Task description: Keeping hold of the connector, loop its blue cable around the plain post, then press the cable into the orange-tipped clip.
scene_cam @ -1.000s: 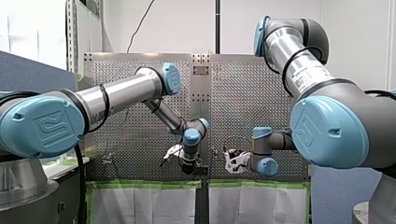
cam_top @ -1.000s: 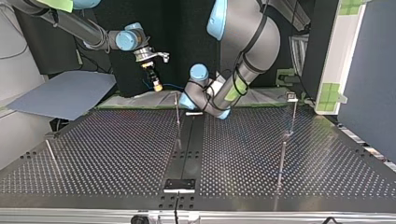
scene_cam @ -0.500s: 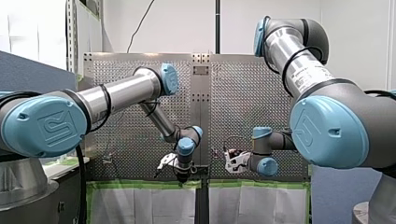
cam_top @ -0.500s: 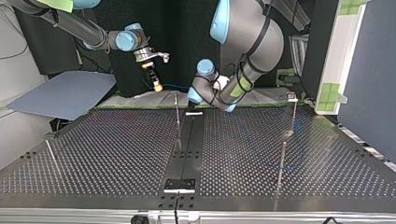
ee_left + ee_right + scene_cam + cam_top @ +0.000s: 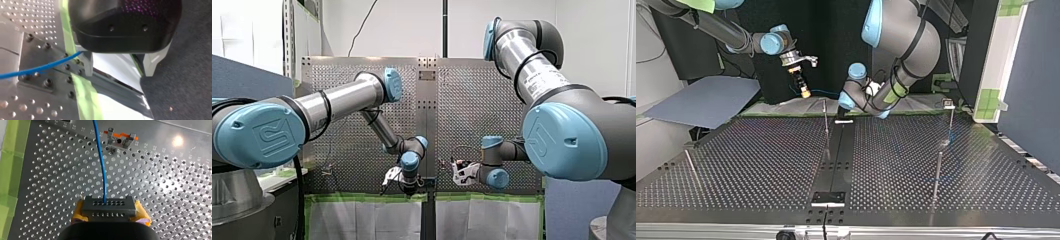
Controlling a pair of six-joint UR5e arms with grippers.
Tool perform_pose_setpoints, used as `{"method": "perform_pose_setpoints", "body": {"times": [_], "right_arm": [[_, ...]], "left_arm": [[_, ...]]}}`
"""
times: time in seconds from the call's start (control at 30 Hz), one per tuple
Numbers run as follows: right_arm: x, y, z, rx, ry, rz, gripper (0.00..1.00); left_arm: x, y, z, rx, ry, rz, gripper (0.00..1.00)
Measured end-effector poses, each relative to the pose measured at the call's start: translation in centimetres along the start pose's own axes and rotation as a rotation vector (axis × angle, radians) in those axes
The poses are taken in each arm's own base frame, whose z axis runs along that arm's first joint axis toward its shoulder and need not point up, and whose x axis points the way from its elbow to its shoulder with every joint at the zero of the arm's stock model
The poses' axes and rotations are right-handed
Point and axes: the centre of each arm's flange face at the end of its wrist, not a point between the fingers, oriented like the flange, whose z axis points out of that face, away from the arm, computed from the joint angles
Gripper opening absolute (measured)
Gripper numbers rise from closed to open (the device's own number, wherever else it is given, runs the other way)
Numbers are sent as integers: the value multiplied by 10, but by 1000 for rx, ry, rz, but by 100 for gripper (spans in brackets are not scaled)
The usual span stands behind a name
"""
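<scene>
**Connector gripped, left fingers spread**

Right wrist view: my right gripper (image 5: 108, 216) clamps the connector (image 5: 108, 206) between yellow pads (image 5: 78, 213). Its blue cable (image 5: 101, 162) runs ahead, just beside the orange-tipped clip (image 5: 120, 139). The left wrist view shows my left gripper (image 5: 118, 66), fingers far apart over the green tape (image 5: 85, 97), the cable reaching one finger. Top view, lower half: bare table (image 5: 761, 165) between thin posts (image 5: 938, 172).

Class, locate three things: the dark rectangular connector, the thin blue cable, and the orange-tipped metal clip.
dark rectangular connector (image 5: 109, 206), right wrist view, middle of its holed face.
thin blue cable (image 5: 101, 162), right wrist view, mid-length.
orange-tipped metal clip (image 5: 120, 140), right wrist view, its middle.
</scene>
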Motion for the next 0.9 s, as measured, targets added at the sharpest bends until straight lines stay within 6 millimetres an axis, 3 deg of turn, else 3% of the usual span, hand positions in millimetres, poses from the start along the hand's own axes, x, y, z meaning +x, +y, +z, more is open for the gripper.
{"method": "perform_pose_setpoints", "body": {"times": [0.13, 0.4, 0.7, 0.9], "right_arm": [[0, 0, 0, 0, 2, 2, 0], [0, 0, 0, 0, 4, 4, 0], [0, 0, 0, 0, 0, 6, 0], [0, 0, 0, 1, -1, 6, 0]], "left_arm": [[1, 1, -2, 33, -21, -43, 100], [-18, 25, -12, 75, -80, -168, 100], [-39, 39, -40, 77, -167, -290, 100], [-33, 39, -47, 98, -187, -344, 100]]}}
